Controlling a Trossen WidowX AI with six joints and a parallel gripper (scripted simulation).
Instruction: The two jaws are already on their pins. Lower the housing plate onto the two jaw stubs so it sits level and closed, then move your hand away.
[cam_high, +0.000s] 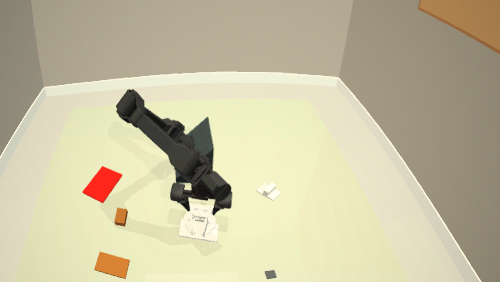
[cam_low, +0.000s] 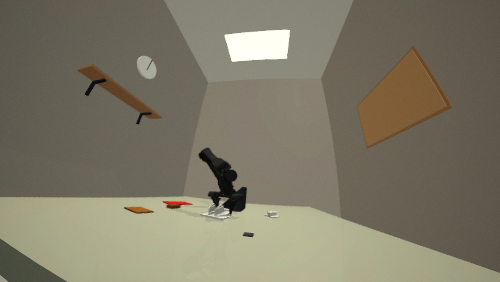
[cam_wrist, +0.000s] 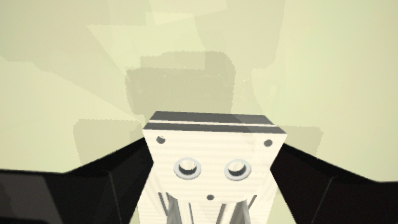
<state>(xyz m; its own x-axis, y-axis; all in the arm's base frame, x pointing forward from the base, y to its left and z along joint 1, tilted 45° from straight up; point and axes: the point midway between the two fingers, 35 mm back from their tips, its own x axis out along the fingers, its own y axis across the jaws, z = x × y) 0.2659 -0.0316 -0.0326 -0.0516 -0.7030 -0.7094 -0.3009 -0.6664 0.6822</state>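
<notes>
The white housing plate (cam_high: 201, 204) (cam_wrist: 212, 182) is between the fingers of my gripper (cam_high: 202, 206) (cam_wrist: 211, 141), which is shut on its two side edges. In the wrist view the plate shows two ringed round holes and smaller dark holes; pale round ends show inside the ringed holes. Two grey jaws (cam_wrist: 173, 214) (cam_wrist: 243, 214) reach out from under the plate at the bottom of the wrist view. They lie over the white base (cam_high: 187, 232) (cam_low: 207, 215). Whether the plate rests fully down on the stubs cannot be told.
A dark panel (cam_high: 203, 142) (cam_low: 242, 200) stands behind the arm. A small white stepped piece (cam_high: 270, 190) (cam_low: 271, 214) is to the right. A dark tile (cam_high: 270, 274) (cam_low: 248, 234) lies in front. A red sheet (cam_high: 102, 184), a brown block (cam_high: 121, 216) and an orange sheet (cam_high: 112, 265) lie left.
</notes>
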